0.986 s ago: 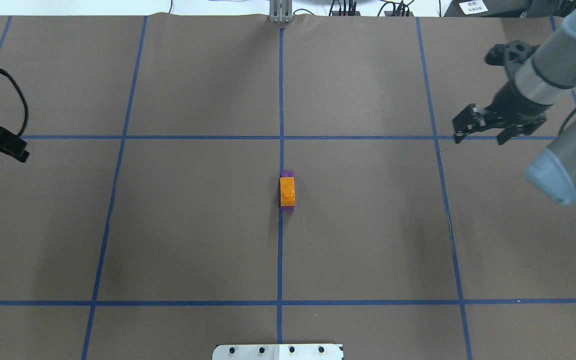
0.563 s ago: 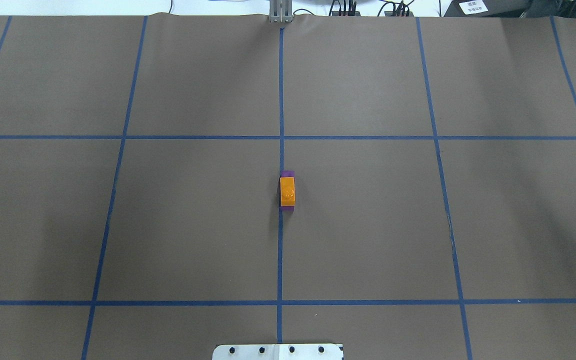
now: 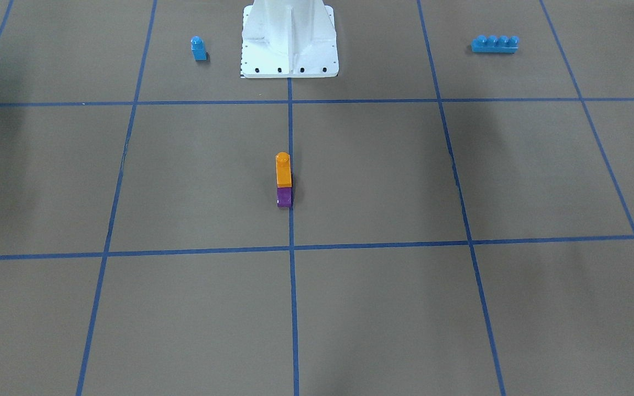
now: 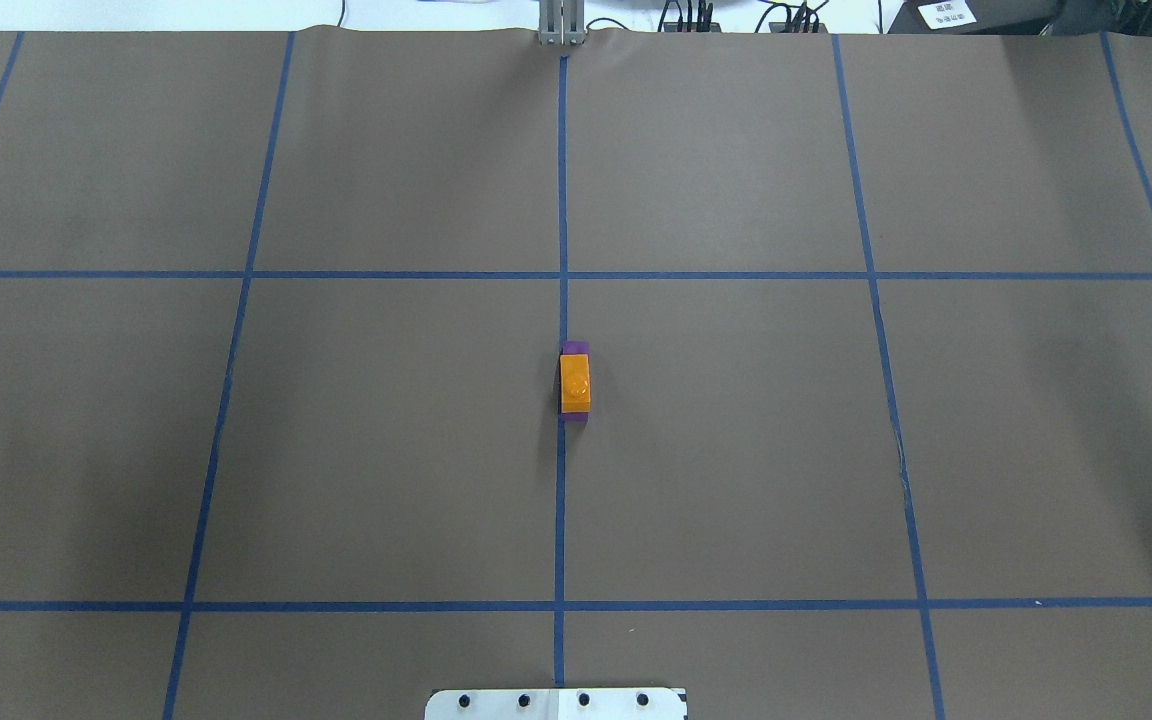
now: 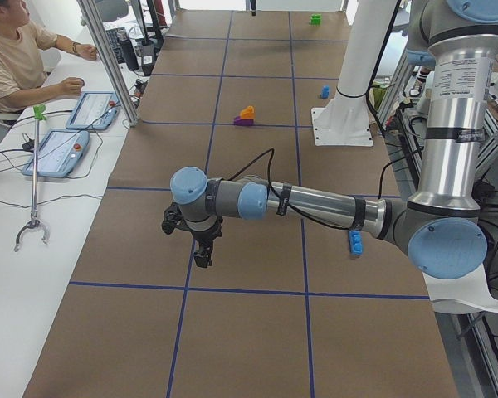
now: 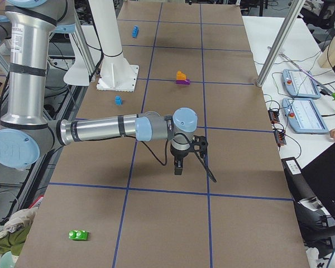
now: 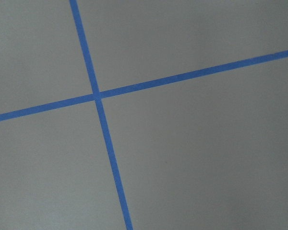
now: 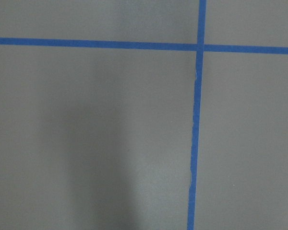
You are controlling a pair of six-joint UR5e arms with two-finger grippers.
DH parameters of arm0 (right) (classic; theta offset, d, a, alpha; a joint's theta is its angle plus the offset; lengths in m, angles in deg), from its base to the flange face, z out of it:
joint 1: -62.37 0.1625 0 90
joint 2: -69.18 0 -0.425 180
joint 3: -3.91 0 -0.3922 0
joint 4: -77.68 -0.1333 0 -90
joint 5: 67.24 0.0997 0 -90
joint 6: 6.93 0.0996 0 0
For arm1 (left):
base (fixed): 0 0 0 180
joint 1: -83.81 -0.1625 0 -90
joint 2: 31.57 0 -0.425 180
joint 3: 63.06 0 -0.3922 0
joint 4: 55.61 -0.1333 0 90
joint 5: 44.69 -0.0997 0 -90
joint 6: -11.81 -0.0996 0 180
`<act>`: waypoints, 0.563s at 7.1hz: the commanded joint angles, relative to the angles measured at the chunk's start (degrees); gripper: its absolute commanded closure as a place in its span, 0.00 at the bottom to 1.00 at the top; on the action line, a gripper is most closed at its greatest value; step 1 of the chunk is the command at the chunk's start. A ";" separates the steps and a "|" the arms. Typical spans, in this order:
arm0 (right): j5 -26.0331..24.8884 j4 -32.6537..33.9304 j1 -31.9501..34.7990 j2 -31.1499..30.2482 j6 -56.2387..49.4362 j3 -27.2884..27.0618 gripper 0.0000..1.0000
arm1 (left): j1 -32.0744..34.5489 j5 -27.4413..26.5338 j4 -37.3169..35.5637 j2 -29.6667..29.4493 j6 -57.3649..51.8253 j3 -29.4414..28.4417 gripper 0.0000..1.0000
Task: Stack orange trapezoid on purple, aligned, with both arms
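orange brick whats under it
The purple brick sits directly under the orange brick, resting on the table. In the overhead view only purple slivers show at both ends. Its top face and stud are covered.

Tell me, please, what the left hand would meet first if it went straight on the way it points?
Probably just the brown table cover, near a blue tape crossing: the left hand points down, and its wrist view shows nothing else.
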 commanded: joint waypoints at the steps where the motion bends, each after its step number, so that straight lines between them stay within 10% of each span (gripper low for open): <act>1: 0.45 -0.25 0.10 -0.03 0.02 -0.03 0.00 | 0.72 -0.08 -0.05 0.07 0.06 0.04 0.00; 4: -0.07 -0.07 0.19 0.59 0.73 0.06 0.00 | 0.72 0.01 0.57 1.65 0.59 0.56 0.00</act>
